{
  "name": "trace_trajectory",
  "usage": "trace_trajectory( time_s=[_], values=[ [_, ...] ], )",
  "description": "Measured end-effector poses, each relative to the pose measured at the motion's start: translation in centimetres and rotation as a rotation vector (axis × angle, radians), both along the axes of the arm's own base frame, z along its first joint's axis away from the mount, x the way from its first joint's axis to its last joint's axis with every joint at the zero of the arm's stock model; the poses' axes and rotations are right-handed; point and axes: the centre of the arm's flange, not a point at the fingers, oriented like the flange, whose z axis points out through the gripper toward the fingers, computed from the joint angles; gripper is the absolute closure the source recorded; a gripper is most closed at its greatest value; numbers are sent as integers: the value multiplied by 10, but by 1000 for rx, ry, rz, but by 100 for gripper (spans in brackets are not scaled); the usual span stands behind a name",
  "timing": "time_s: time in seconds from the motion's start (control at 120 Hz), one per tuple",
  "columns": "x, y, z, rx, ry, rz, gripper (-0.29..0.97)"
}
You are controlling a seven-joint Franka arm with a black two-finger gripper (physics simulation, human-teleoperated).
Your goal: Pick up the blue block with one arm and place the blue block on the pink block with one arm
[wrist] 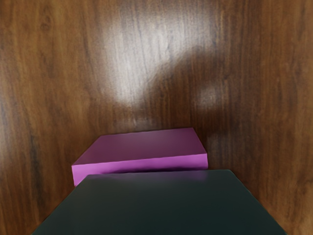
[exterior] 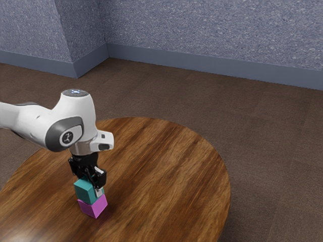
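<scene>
Speckled blue-grey walls [exterior: 202, 25] and brown carpet floor [exterior: 262, 126] surrounded the round dark-wood table [exterior: 166, 161]. The teal-blue cube block [exterior: 84, 191] sat atop the pink cube block [exterior: 94, 206], near the tabletop's middle. The black two-finger gripper [exterior: 90, 187] stood over the blue block; whether it clamped the block could not be told.
</scene>
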Motion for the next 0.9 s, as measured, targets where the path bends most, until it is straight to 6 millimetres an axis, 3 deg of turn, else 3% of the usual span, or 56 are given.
trace_trajectory(
  time_s=[0.45, 0.9],
  values=[
    [8, 7, 0, -8, -4, -13, 31],
    [3, 7, 2, -10, -9, -28, 31]
  ],
)
